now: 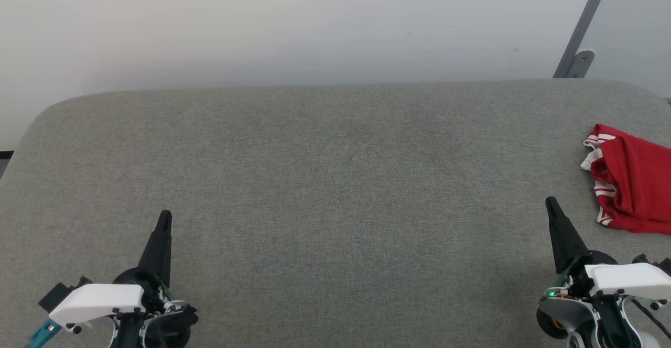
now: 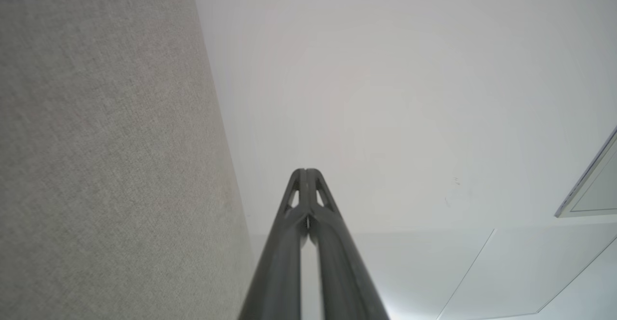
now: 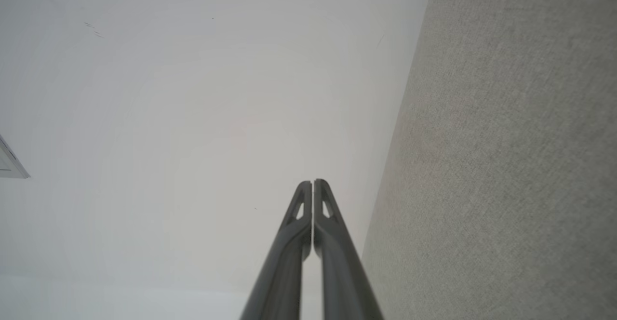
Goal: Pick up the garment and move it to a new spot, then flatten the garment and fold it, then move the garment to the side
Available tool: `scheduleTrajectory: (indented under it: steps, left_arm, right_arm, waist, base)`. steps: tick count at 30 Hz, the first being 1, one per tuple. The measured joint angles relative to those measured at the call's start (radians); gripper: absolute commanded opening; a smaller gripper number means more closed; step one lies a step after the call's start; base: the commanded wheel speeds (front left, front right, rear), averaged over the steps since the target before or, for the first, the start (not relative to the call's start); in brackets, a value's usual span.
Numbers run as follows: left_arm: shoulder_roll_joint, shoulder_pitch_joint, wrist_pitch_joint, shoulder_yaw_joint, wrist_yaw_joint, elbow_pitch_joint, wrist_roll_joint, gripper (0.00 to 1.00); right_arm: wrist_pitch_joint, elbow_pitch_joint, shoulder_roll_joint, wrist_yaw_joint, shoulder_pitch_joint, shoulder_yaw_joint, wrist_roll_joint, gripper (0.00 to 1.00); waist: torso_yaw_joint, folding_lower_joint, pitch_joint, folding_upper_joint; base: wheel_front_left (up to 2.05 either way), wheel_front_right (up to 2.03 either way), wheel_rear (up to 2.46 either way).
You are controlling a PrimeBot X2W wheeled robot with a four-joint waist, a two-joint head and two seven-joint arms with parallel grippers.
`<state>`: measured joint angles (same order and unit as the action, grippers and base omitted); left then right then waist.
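Item: garment (image 1: 631,185), red with red-and-white striped trim, lying bunched on the grey table (image 1: 335,180) at the right edge of the head view, about mid-height. The frame edge cuts it off, so its full extent and whether it is folded cannot be told. Left gripper (image 1: 164,217): lower left of the head view, dark fingers pressed together, pointing up the frame, holding nothing, well apart from the garment. In the left wrist view its fingers (image 2: 284,262) meet at the tips, with table cloth at frame left and pale wall beyond. Right gripper (image 1: 550,202): lower right of the head view, fingers together, empty, its tip near the garment's lower left edge and not touching it. In the right wrist view its fingers (image 3: 337,272) are closed, with table cloth at frame right. Wall (image 1: 314,23): plain, pale, across the top. Grey strut (image 1: 584,28): upper right, slanted.
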<state>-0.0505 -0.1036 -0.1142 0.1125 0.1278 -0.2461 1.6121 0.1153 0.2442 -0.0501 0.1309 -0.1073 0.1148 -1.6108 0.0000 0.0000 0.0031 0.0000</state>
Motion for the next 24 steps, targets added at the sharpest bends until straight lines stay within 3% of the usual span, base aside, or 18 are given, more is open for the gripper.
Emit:
scheduleTrajectory:
  steps: [24]
  left_arm:
    - [0.0,0.0,0.0,0.0,0.0,0.0,0.0,0.0]
  right_arm:
    - [0.0,0.0,0.0,0.0,0.0,0.0,0.0,0.0]
  waist:
    - [0.0,0.0,0.0,0.0]
  base:
    - [0.0,0.0,0.0]
